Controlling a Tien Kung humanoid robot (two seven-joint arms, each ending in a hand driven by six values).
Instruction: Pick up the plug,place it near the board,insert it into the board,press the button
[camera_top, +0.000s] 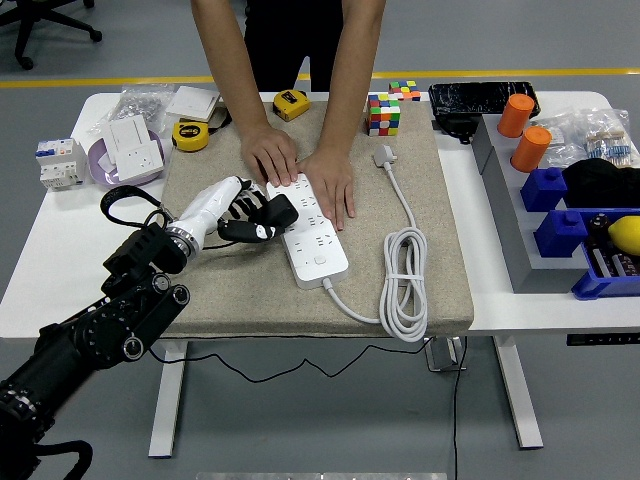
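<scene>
A white power strip (312, 232) lies on the beige mat (240, 285), its white cable (403, 290) coiled to the right. My left hand (243, 212) comes in from the lower left and is shut on a black plug (277, 214), held at the strip's left edge. Whether the plug's prongs sit in a socket is hidden by the hand. The strip's button (319, 260) sits near its front end, uncovered. A person at the far side presses both hands (300, 170) flat on the strip's far end.
Two yellow tape measures (190, 135), a white socket on a purple dish (128, 150) and a breaker (58, 163) lie at the back left. A puzzle cube (384, 112) stands at the back of the mat. Grey tray, blue bins (560, 215) and orange cylinders (524, 130) fill the right side.
</scene>
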